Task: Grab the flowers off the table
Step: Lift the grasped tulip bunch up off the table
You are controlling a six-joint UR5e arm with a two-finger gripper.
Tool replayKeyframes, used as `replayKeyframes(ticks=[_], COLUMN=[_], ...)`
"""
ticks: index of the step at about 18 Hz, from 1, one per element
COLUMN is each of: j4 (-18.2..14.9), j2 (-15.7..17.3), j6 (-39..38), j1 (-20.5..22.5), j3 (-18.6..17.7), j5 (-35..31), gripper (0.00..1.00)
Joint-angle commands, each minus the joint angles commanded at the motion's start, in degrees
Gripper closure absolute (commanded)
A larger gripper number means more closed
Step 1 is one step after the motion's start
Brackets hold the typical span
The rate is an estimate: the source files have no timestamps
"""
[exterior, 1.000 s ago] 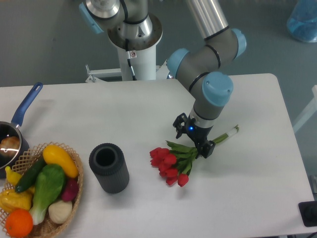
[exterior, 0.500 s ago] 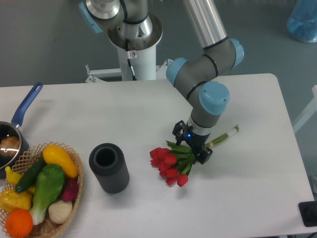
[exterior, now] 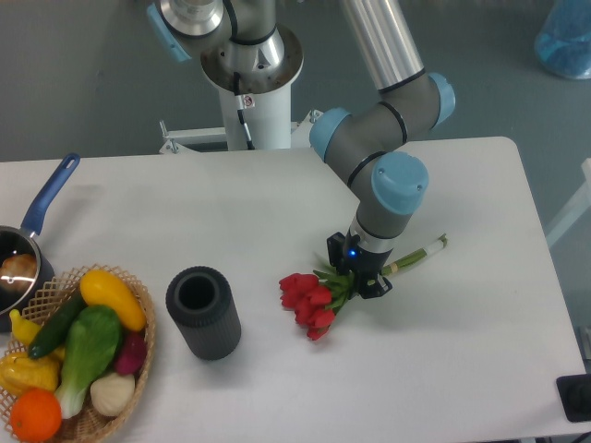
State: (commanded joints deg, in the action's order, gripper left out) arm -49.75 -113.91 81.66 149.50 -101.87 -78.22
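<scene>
The flowers [exterior: 307, 304], red tulips with green leaves, lie on the white table [exterior: 462, 369] right of centre. Their pale stems [exterior: 421, 253] point up and to the right. My gripper [exterior: 358, 278] is down over the green leaves where heads meet stems. Its fingers are drawn in tight against the bunch, shut on it. The tulip heads are bunched closer together and stick out to the lower left of the gripper. The bunch seems to rest on the table still.
A black ribbed cylinder [exterior: 202, 312] stands left of the flowers. A wicker basket [exterior: 147, 323] of vegetables sits at the front left corner, and a blue-handled pan [exterior: 46, 201] lies behind it. The arm's white pedestal [exterior: 251, 101] stands at the table's back edge.
The gripper's fingers have closed in from a wide spread onto the bunch. The tulip heads have been squeezed together and pulled slightly toward the gripper.
</scene>
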Motion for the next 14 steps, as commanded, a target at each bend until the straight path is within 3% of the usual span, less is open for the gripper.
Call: replayKeyframes(ticks=[7, 10, 14], j4=[-0.53, -0.62, -2.10], j2=[1.67, 2.64, 3.17], j6=[-0.36, -0.88, -2.46], j1=[1.41, 1.76, 1.85], j3=[3.87, 4.22, 8.69], j5=[-0.44, -0.44, -0.44], gripper=[0.87, 0.73, 0.79])
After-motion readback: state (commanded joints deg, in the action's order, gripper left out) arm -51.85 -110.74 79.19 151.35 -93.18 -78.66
